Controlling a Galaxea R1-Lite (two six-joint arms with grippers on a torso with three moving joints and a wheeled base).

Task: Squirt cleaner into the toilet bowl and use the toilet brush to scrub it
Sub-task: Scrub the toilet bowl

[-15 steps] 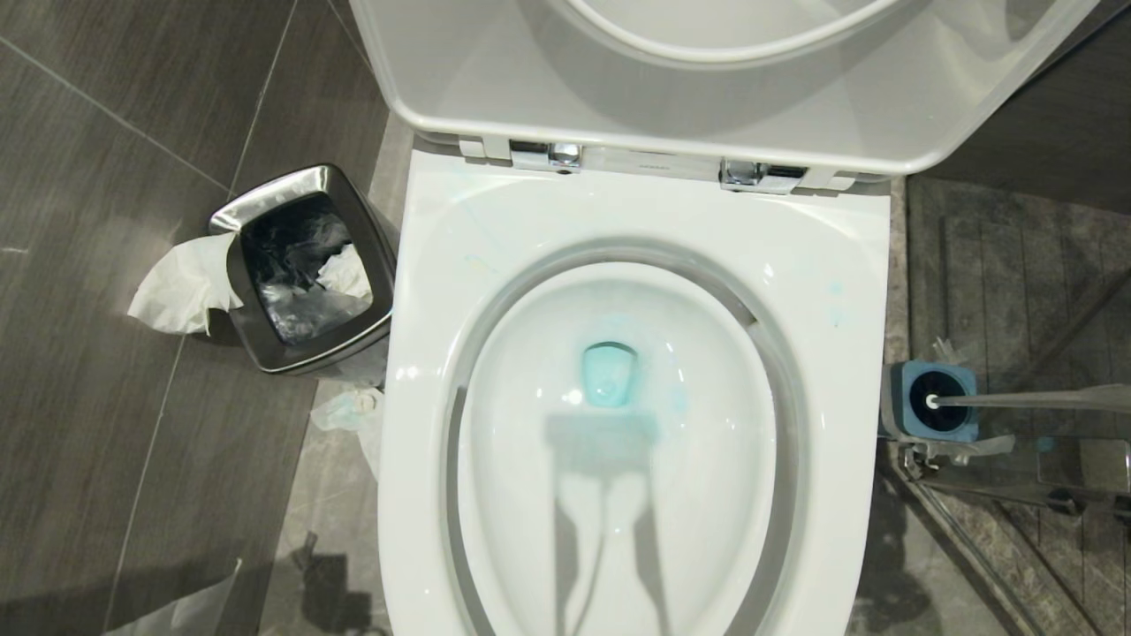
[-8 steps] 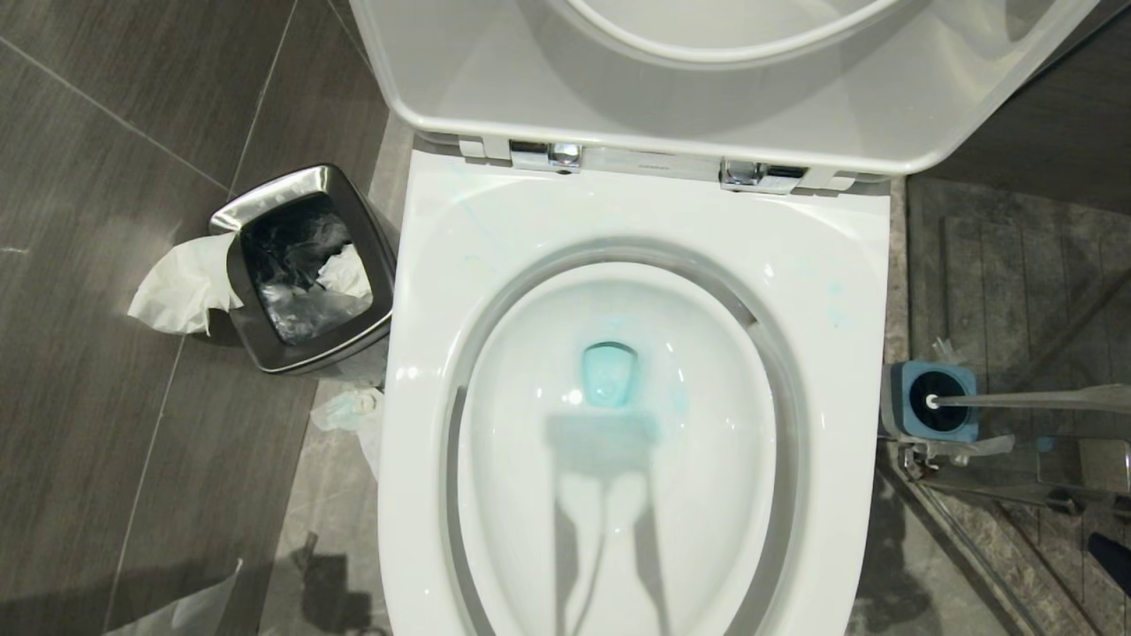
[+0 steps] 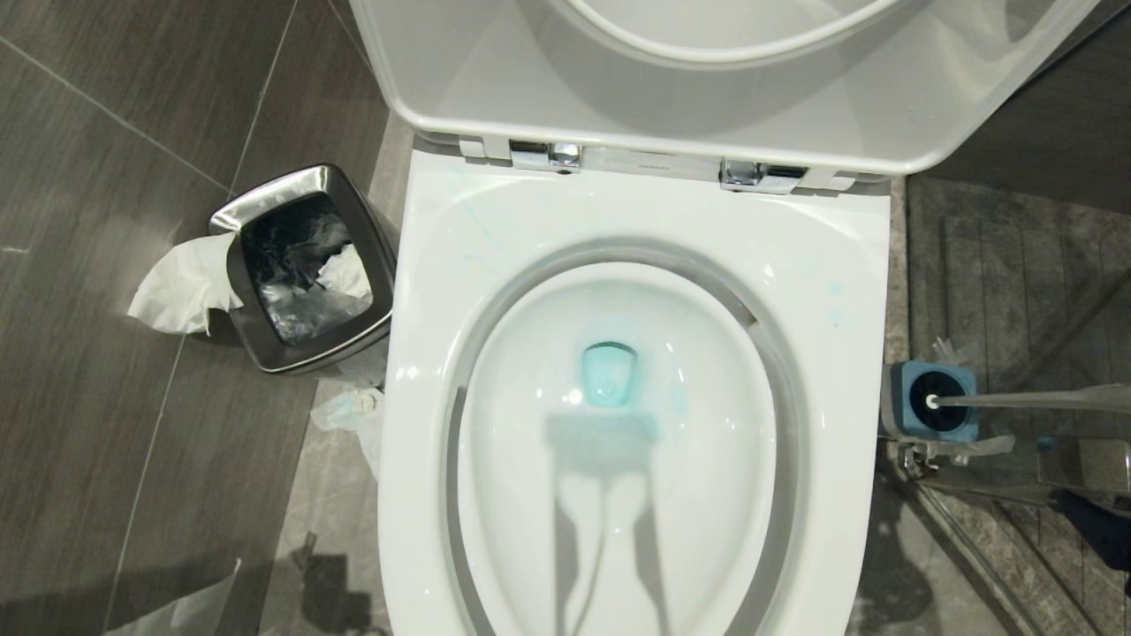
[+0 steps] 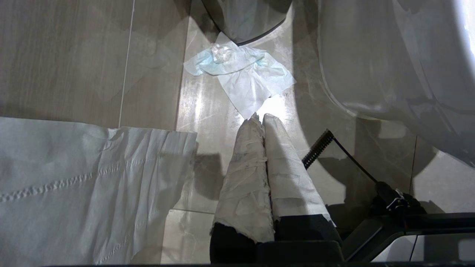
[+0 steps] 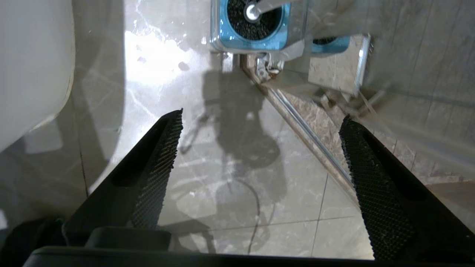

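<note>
The toilet bowl (image 3: 636, 221) stands open, its lid and seat raised. Teal-blue cleaner (image 3: 610, 374) tints the water in the basin, and faint blue specks dot the rim. The toilet brush (image 3: 1034, 399) rests in its blue-topped holder (image 3: 937, 402) on the floor right of the bowl, black bristles (image 5: 252, 16) down inside and white handle leaning right. My right gripper (image 5: 262, 116) hovers open above the floor short of the holder, nothing between its fingers; its dark tip (image 3: 1100, 534) shows at the head view's lower right edge. The left gripper (image 4: 259, 118) hangs shut over the floor, fingers wrapped in white.
A steel waste bin (image 3: 305, 265) with paper spilling out stands left of the bowl. Crumpled tissue (image 4: 241, 74) and a white paper sheet (image 4: 92, 178) lie on the floor. A metal floor rail (image 5: 308, 129) runs below the holder beside a glass panel.
A dark part of my right arm has come into the head view at the lower right edge and moved up toward the holder. Everything else is unchanged.
</note>
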